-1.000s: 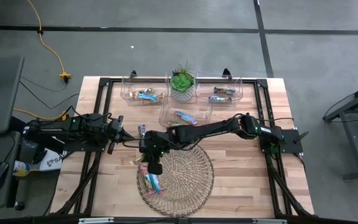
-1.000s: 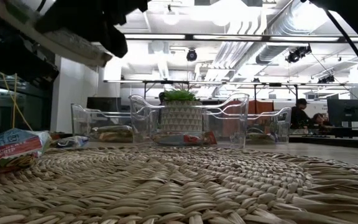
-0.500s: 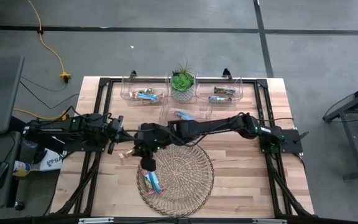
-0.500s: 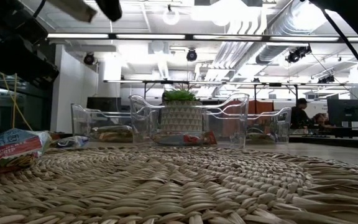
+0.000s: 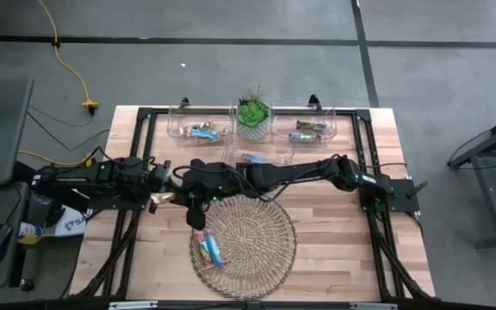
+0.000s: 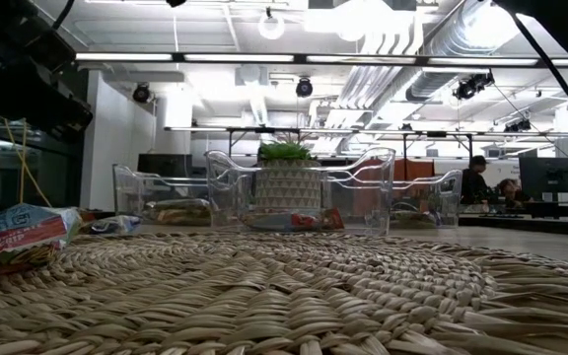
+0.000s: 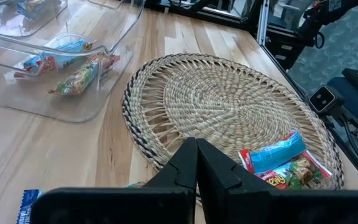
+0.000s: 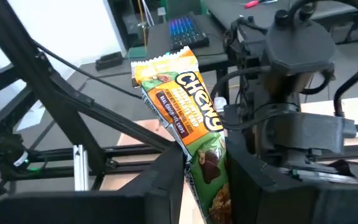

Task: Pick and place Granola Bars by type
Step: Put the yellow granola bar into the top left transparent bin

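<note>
My right gripper is pinching an orange-and-green Chewy granola bar up off the light wooden table, left of the round wicker tray where two more bars lie. My left gripper has its fingers pressed together near the tray's edge. Clear bins and a potted plant line the far side; beyond that, grey floor, a yellow cable
</note>
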